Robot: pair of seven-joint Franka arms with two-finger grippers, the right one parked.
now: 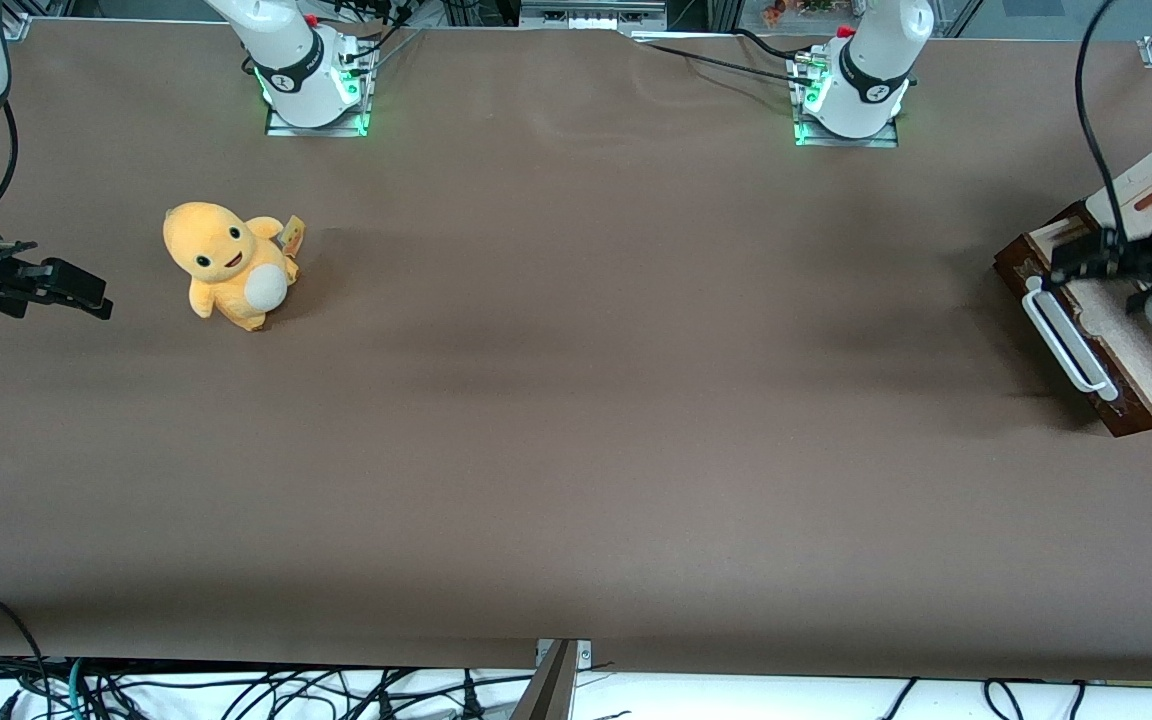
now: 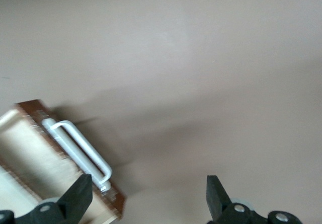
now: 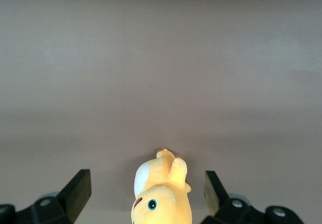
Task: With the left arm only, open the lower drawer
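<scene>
Brown-fronted lower drawer (image 1: 1101, 345) sat pulled out at the working arm's end of the table (image 1: 576, 400). Left arm's gripper (image 2: 148, 199) hovered above it, fingers (image 2: 78, 196) spread, gripping nothing.

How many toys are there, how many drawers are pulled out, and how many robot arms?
Yellow plush toy: 1
Pulled-out dark brown wooden drawer with white bar handle: 1
White robot arms: 2; the left arm's black gripper hangs open above the drawer
Total: 4
</scene>
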